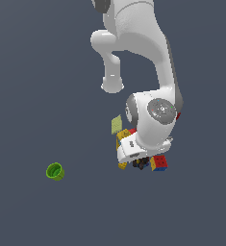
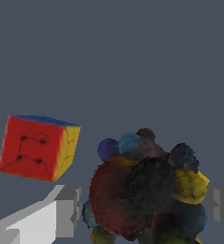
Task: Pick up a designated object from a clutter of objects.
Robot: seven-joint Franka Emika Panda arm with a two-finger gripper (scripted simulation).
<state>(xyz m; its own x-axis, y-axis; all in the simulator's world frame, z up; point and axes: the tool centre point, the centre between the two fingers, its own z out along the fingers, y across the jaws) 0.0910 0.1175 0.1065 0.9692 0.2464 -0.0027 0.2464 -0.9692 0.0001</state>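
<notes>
On the far left of the exterior view, low in the frame, a small green cup lies alone on the grey worktop, well apart from everything else. It seems to play no part here.

Toward the middle of the frame, the white arm comes down from the top edge and bends over the clutter of objects, so most of the pile is hidden under the wrist. Only a pale green card and some yellow pieces show at the pile's left side.

The hand is low over the pile, and I think it stands so in order to take the dark lumpy object from above. In the wrist view this object sits between the two grey fingers, low and centre-right in the frame. The fingers stand apart on both sides of it. Whether they already touch it I cannot tell, so I would call the hand open around it and not yet holding.

The object is a round cluster of bumps. I see no clear long axis and no direction in which it points.

At the right of the pile in the exterior view rests the multicolour cube, just beside the dark object. In the wrist view the cube stands tilted, clear of the fingers, so closing should not catch it.
</notes>
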